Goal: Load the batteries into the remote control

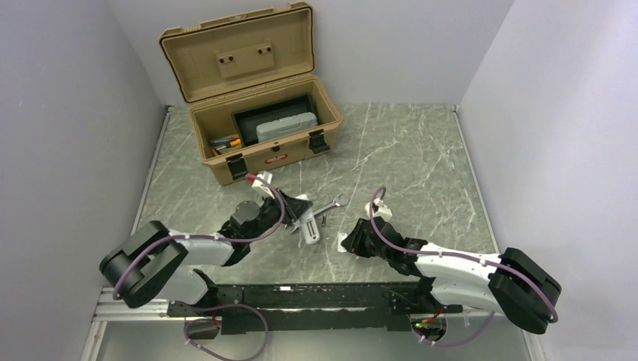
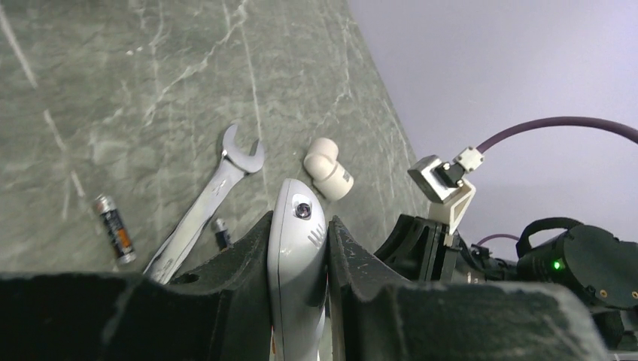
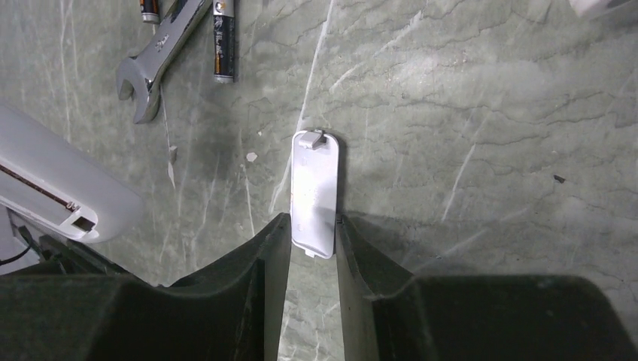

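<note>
My left gripper (image 2: pixel 299 222) is shut on the remote control (image 2: pixel 297 241), a slim white bar held on edge a little above the table, just left of centre (image 1: pixel 307 226). Its open end also shows at the left of the right wrist view (image 3: pixel 53 188). One battery (image 2: pixel 115 228) lies left of the wrench, and another battery (image 2: pixel 221 234) lies close to the wrench's right side. My right gripper (image 3: pixel 312 219) is down on the table with its fingertips pressed against both long sides of a small flat white cover (image 3: pixel 314 184), gripping its near end.
A silver open-ended wrench (image 1: pixel 327 207) lies between the two grippers, and a small white curved plastic piece (image 2: pixel 328 168) lies beyond it. An open tan toolbox (image 1: pixel 256 135) stands at the back left. Grey walls close in both sides.
</note>
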Tool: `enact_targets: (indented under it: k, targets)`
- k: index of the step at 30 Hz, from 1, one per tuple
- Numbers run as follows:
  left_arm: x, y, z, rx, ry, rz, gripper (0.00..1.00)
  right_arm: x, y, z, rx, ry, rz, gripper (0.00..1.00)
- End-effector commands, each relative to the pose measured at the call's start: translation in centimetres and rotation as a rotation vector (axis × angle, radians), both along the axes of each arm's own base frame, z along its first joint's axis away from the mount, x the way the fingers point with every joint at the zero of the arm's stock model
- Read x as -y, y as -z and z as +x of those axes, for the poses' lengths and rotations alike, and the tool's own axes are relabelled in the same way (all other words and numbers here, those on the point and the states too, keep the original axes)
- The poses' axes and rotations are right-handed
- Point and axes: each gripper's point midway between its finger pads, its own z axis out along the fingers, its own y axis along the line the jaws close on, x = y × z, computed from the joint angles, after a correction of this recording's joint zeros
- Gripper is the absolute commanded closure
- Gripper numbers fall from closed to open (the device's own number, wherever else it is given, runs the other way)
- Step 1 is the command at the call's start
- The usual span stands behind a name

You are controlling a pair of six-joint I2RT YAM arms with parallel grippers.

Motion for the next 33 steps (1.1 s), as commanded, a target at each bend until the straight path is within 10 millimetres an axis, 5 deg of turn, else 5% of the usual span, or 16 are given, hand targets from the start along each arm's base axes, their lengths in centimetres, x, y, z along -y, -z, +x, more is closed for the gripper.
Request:
enact_targets:
  k: [1,14,23,33]
  targets:
    - [2.2,-4.8,1.1,0.139,-0.003,-0.108,1.0,2.9,3.4,-1.9,-0.091,0.027,-0.098,0.69]
    - [6.1,-1.9,0.8,0.124,0.027,-0.031,1.0,2.9,3.3,-1.7,-0.097,0.044,-0.06,0.72]
    - [8.3,-2.0,0.6,0.128,0.063,-0.036,1.0,3.1,3.3,-1.7,-0.1,0.053,-0.051,0.72]
    - [9.0,-0.8,0.7,0.117,0.076,-0.008,1.0,3.6,3.1,-1.7,-0.094,0.071,-0.045,0.72]
